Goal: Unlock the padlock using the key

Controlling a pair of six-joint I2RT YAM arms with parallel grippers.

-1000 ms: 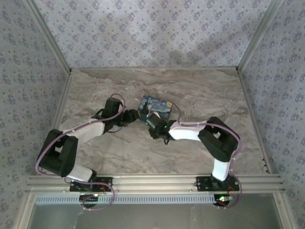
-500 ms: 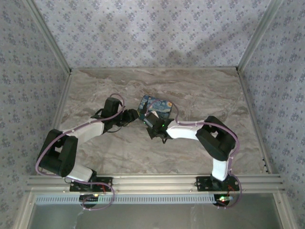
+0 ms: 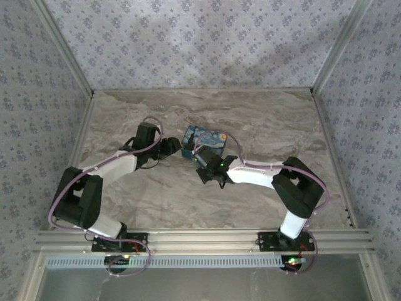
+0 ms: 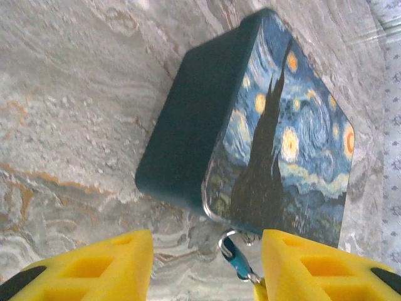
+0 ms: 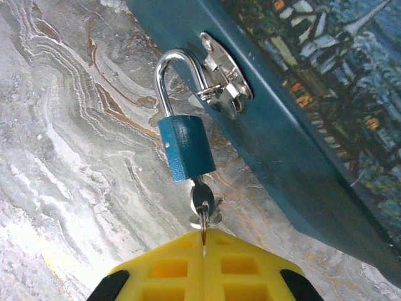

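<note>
So my right fingers [image 5: 203, 248] were pinched tight on the tail end of the key [image 5: 202, 200], which sat pushed into the bottom of the little blue padlock [image 5: 185, 147]. The padlock's shackle looked open and was hooked through the hasp [image 5: 224, 88] on the side of the box [image 5: 294, 144], with the padlock held up off the marble surface [image 5: 75, 157] just beside the box. My left fingers [image 3: 174, 149] were parted about halfway, gripping nothing, raised above the surface right off the box's near corner, and in my left wrist view the padlock sat in the gap between them.
</note>
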